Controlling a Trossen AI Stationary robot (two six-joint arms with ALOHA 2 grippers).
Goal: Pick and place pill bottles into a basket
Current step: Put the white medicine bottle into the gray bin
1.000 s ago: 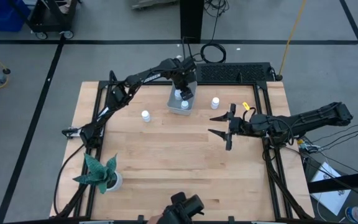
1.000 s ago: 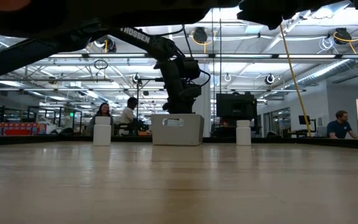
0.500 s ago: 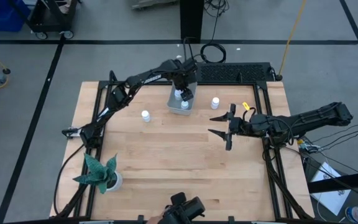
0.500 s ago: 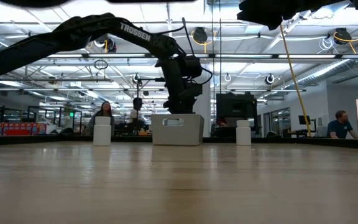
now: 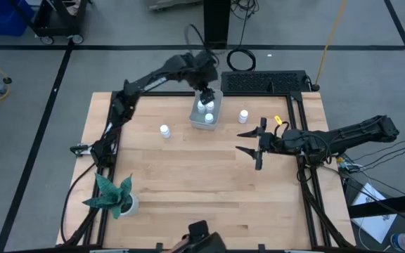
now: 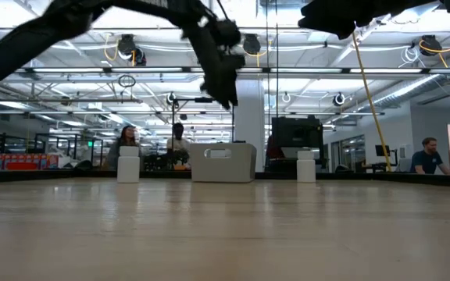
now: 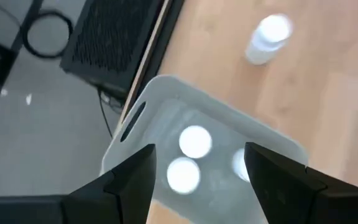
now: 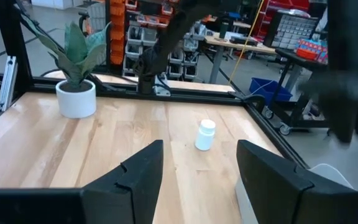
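Left tool (image 5: 204,86) hung above basket (image 5: 207,112), likely after drop. Two bottles stood on desk (image 5: 188,176). Right tool (image 5: 250,141) waited mid-desk, fingers apart.

Low view: basket between two bottles.

Left wrist view: fingers apart, empty; three bottles inside basket.

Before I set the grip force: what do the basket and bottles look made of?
The basket looks like matte, slightly translucent moulded plastic, with rounded corners and a handle slot. The bottles seem to be smooth white plastic, though that is less sure. The table shows wood grain.
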